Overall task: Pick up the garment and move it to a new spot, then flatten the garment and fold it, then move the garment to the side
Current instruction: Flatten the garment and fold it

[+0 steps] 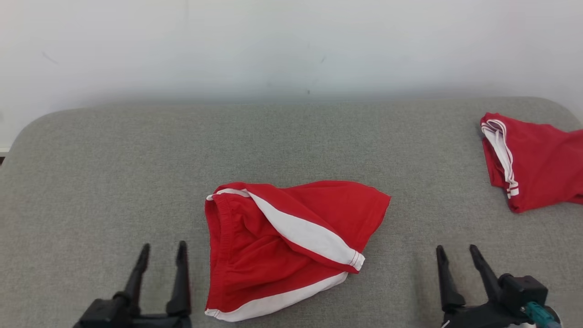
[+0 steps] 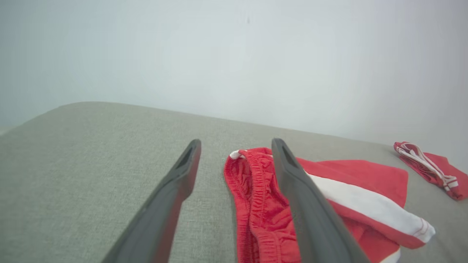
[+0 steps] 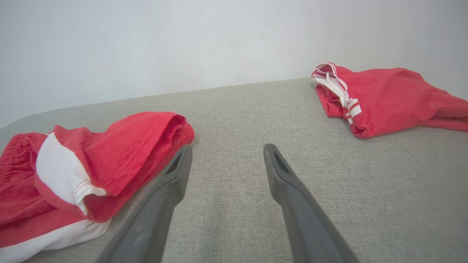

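The garment (image 1: 282, 241) is a pair of red shorts with white side stripes, lying rumpled and partly folded over at the middle front of the grey cushioned surface (image 1: 114, 182). My left gripper (image 1: 164, 248) stands open at the lower left, just left of the elastic waistband, touching nothing. In the left wrist view the garment (image 2: 329, 197) lies behind the right finger of that gripper (image 2: 236, 144). My right gripper (image 1: 457, 250) is open at the lower right, apart from the cloth. The right wrist view shows the garment (image 3: 91, 164) left of that gripper (image 3: 226, 148).
A second red garment with white trim (image 1: 533, 159) lies bunched at the far right edge, also seen as a red bundle (image 3: 384, 95) in the right wrist view and a red bundle (image 2: 431, 168) in the left. A pale wall (image 1: 291, 45) rises behind the surface.
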Robot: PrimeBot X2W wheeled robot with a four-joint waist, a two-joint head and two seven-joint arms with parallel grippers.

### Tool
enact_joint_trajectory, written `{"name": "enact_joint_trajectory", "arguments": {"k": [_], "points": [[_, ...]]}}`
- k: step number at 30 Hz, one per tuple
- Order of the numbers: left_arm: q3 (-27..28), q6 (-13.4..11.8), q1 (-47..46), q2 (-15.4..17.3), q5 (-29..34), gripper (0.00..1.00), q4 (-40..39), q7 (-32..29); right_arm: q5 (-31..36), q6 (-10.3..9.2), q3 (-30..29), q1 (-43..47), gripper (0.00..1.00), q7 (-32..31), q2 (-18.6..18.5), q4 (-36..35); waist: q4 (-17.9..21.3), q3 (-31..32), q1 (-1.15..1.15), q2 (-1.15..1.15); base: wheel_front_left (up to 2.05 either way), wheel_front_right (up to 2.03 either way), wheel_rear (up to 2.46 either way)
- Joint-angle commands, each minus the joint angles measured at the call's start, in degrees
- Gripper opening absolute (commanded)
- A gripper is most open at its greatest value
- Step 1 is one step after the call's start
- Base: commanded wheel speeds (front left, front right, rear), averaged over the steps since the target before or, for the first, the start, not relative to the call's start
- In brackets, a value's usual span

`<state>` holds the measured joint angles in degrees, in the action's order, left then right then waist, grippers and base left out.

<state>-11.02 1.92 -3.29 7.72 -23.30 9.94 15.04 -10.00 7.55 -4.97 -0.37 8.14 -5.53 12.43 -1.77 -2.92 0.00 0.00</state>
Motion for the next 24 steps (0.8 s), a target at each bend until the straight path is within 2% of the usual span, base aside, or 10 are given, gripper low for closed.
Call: {"name": "enact_joint_trajectory", "arguments": {"k": [1,6,9,14,22,23,24], "points": [[2.6,-1.0,2.0,-0.5,2.6,1.00,-2.6,0.1,-0.3,-0.16,1.2,0.1,1.00,-0.2,0.1,-0.1,-0.4,0.3,0.00,0.00,0.00,0.00,0.00],[6.8,-2.6,4.0,-0.8,7.8,1.00,-5.7,0.2,-0.7,-0.16,4.2,0.2,1.00,-0.7,0.4,0.0,-0.9,0.6,0.00,0.00,0.00,0.00,0.00],[9.6,-3.3,5.1,0.2,11.7,1.00,-6.9,0.2,-1.4,-0.16,7.7,-0.1,1.00,-1.2,0.6,0.5,-1.6,0.8,0.00,0.00,0.00,0.00,0.00],[12.1,-3.3,6.0,0.9,14.2,1.00,-5.7,0.2,-2.7,-0.16,12.7,-0.6,1.00,-2.2,0.7,1.7,-2.4,1.2,0.00,0.00,0.00,0.00,0.00],[14.3,-2.4,5.9,-0.5,16.0,1.00,-3.6,0.2,-4.8,-0.16,17.3,-4.6,1.00,-2.8,-0.5,8.1,-4.1,1.3,0.00,0.00,0.00,0.00,0.00],[14.4,-2.3,5.8,-0.8,16.2,1.00,-3.4,0.2,-5.1,-0.16,17.8,-5.3,0.96,-2.7,-0.6,9.2,-4.3,1.3,0.00,0.00,0.00,0.00,0.00],[14.5,-2.2,5.7,-1.1,16.2,1.00,-3.3,0.2,-5.3,-0.16,18.2,-6.1,0.24,-2.5,-0.8,10.2,-4.6,1.3,0.00,0.00,0.00,0.00,0.00]]}}
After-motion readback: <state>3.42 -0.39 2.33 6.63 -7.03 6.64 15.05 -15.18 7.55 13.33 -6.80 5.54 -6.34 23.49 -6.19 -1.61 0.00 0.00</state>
